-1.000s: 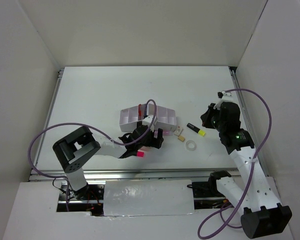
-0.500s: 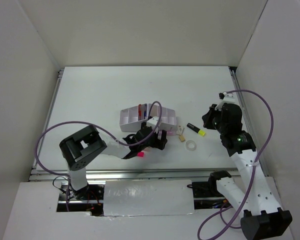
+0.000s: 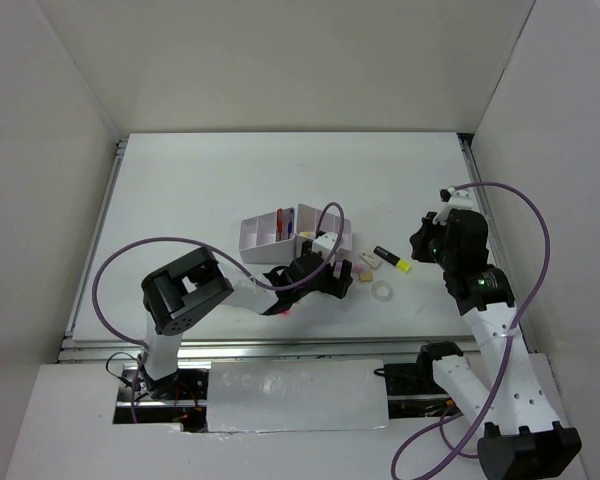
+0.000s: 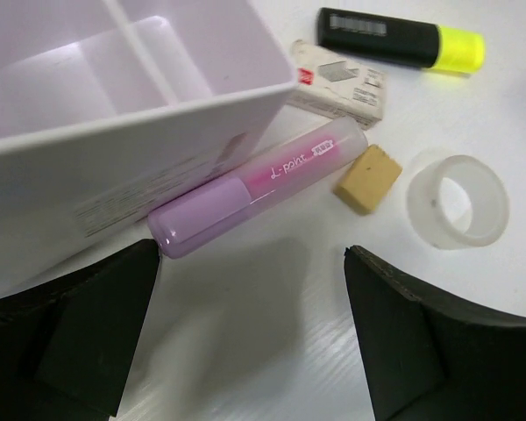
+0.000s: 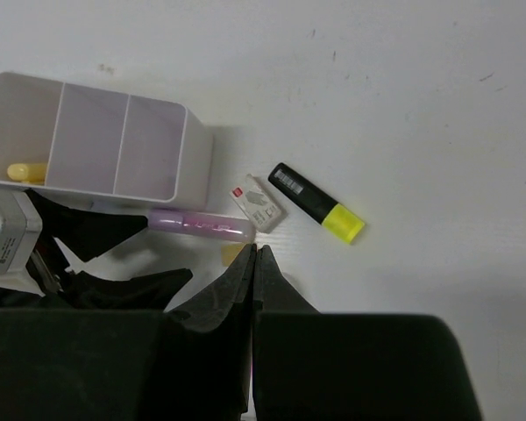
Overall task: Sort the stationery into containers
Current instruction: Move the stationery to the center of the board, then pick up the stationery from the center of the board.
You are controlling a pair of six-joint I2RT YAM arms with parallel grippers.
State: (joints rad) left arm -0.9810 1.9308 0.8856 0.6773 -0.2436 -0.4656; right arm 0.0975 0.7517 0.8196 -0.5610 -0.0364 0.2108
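1. Since a second ago the left tool [image 3: 327, 281] has slid right along the near side of the organiser [image 3: 270, 235]. Its jaws are as wide as before and hold nothing. It now hangs over the purple marker [image 4: 254, 189], which lies along the organiser's near wall.
2. The right tool [image 3: 420, 245] has barely shifted. It is pressed shut and empty, above the desk [image 3: 200, 180] just right of the black-yellow highlighter [image 3: 392, 259].
3. From above, the left arm [image 3: 240, 292] covers nearly all of the pink-tipped highlighter [image 3: 282, 310], so only its pink end shows. The left tool hides most of the marker in that view.
4. The left wrist view cuts the organiser off at its top and left edges. In the right wrist view the tool's own fingers half cover the tan eraser.
5. What the red and blue things standing in the organiser's left unit are is hard to tell.
6. Counted, there are:
   - two tools
   - one organiser of two joined units, with one cream stick [image 5: 26, 171] in a compartment
   - one marker
   - two highlighters
   - two erasers, the tan one and a sleeved eraser [image 4: 342, 83]
   - one tape ring [image 4: 458, 200], on the desk just right of the tan eraser
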